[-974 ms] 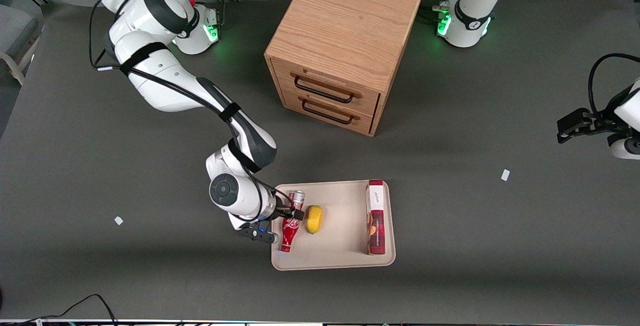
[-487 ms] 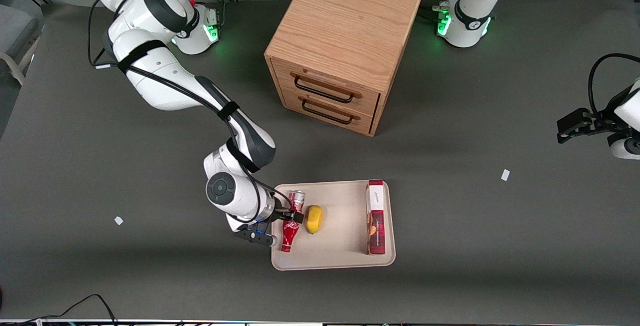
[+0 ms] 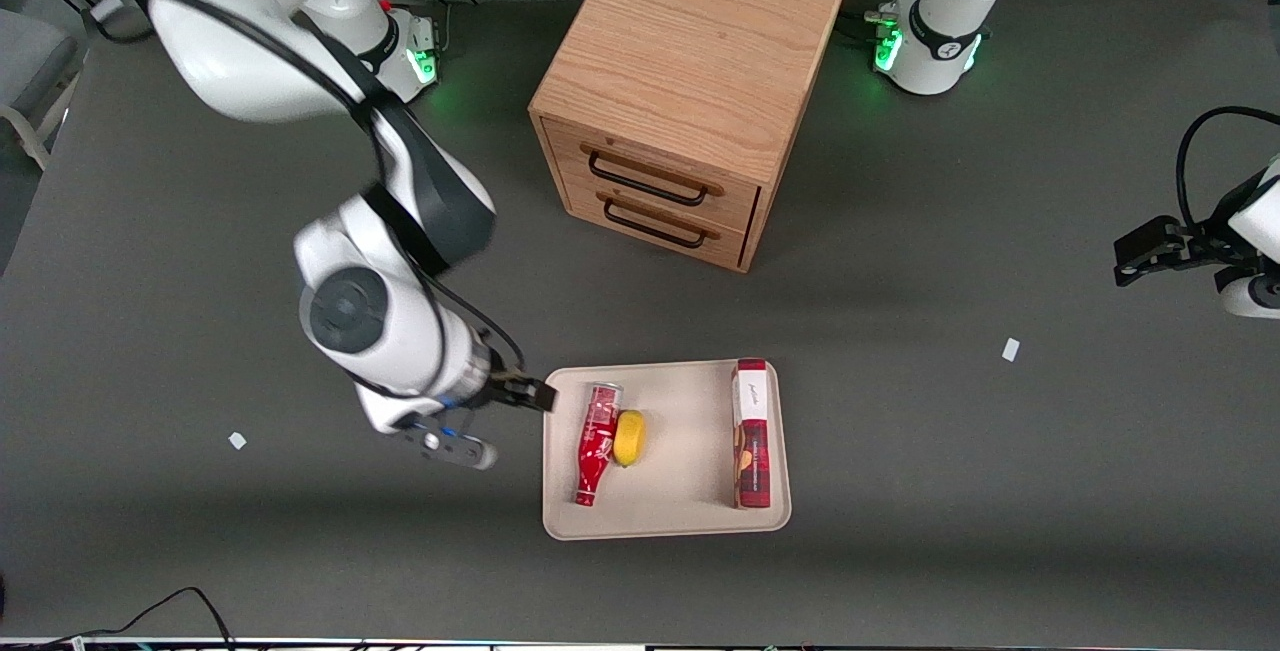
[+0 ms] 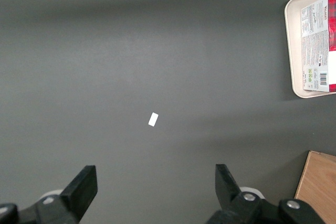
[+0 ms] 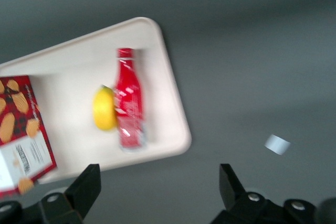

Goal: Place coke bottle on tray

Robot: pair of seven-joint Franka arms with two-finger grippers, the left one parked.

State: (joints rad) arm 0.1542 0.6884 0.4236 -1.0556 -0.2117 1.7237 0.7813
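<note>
The red coke bottle [image 3: 596,443] lies flat on the beige tray [image 3: 680,516], at the tray's end toward the working arm, touching a yellow lemon [image 3: 629,437]. Its silver end points toward the cabinet, its neck toward the front camera. In the right wrist view the bottle [image 5: 128,106] lies on the tray [image 5: 176,103] beside the lemon [image 5: 104,108]. My gripper [image 3: 520,401] is raised above the table just off the tray's edge, toward the working arm's end. It is open and empty [image 5: 157,192], its fingers wide apart over bare table.
A red-and-white snack box [image 3: 751,434] lies on the tray's end toward the parked arm. A wooden two-drawer cabinet [image 3: 680,91] stands farther from the front camera than the tray. Small white scraps [image 3: 237,440] [image 3: 1011,349] lie on the dark table.
My gripper has risen and pulled back off the tray toward the working arm's end. The bottle now lies free on the tray against the lemon.
</note>
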